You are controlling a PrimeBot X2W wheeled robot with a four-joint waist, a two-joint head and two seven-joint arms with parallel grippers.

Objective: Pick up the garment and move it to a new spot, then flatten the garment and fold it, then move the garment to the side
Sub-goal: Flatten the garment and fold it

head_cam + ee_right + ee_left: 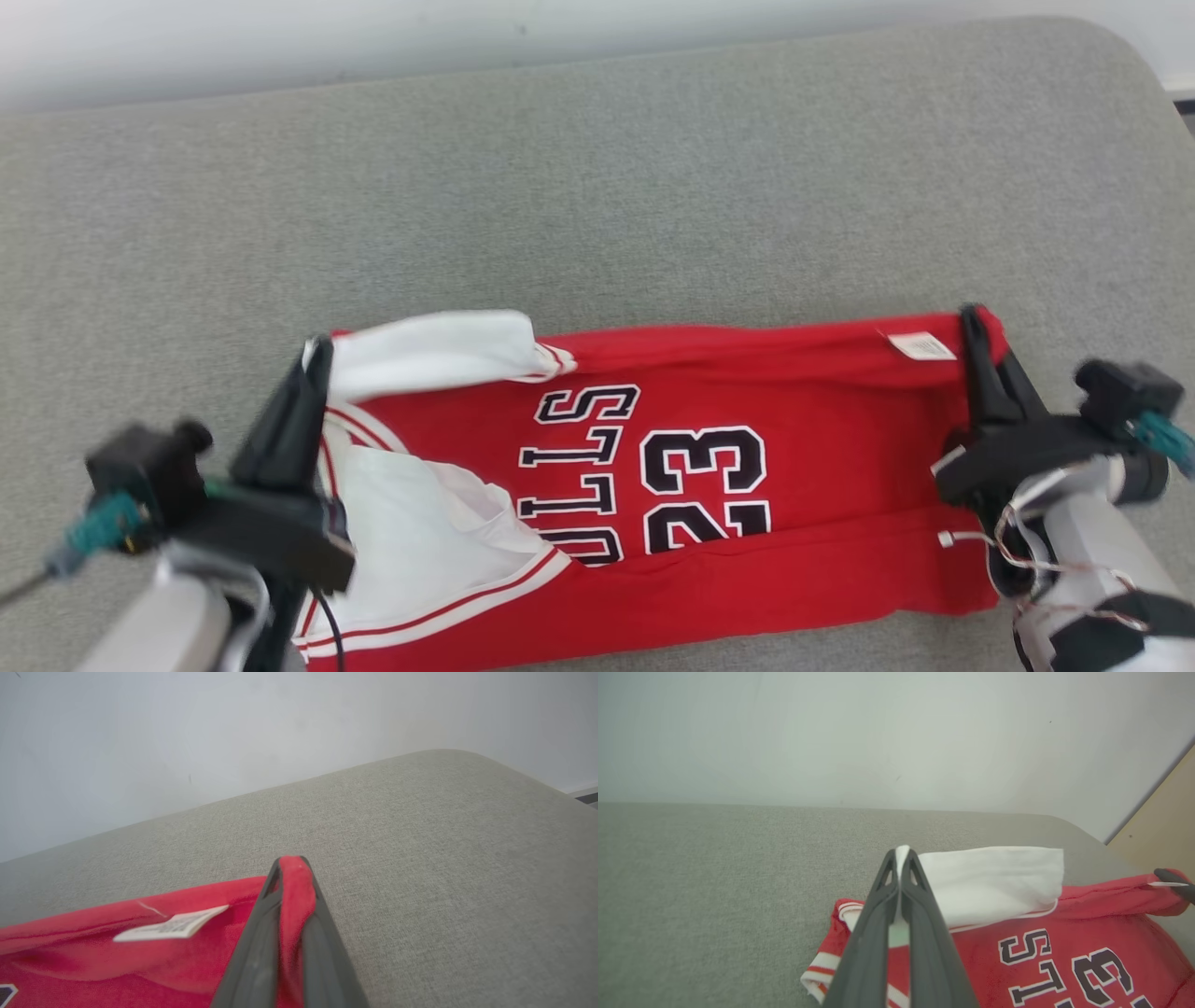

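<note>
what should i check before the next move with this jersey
1. Left tool shut on the jersey at its white edge: ok.
2. Right tool shut on the red corner near the label: ok.
3. Far edge between the two tools pulled fairly straight: ok.
4. Jersey flat: not ok, a white flap lies folded over the red front beside the lettering.
5. Grey cushion reaches well beyond the jersey: ok.
6. Near edge fully on the cushion: cannot tell, its left part runs off the head view's bottom.
</note>
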